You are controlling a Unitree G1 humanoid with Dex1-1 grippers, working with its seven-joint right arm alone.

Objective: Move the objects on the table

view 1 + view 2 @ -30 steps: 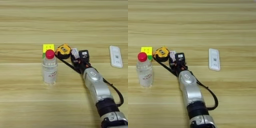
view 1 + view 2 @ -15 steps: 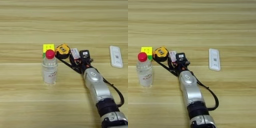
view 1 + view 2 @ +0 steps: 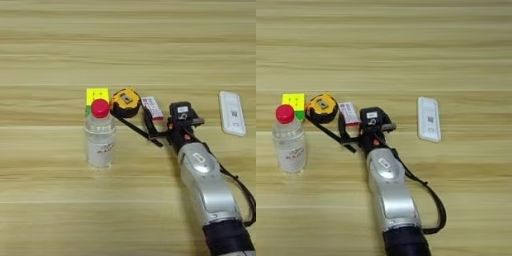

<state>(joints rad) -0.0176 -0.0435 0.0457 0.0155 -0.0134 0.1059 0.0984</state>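
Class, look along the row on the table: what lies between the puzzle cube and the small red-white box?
The yellow-black tape measure lies between the puzzle cube and the red-white box, touching or nearly touching both. Both eye views show it.

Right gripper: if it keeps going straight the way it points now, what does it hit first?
Probably the small red-white box, just ahead of the right gripper; beyond it, bare table. Depth is unclear.

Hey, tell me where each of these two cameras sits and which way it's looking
Left eye view: on the head, looking down on the table; the silver forearm enters bottom right.
Right eye view: same head camera, shifted right; the forearm rises from the bottom centre.
Both share the bottle, puzzle cube, tape measure, red-white box, white bar and gripper.
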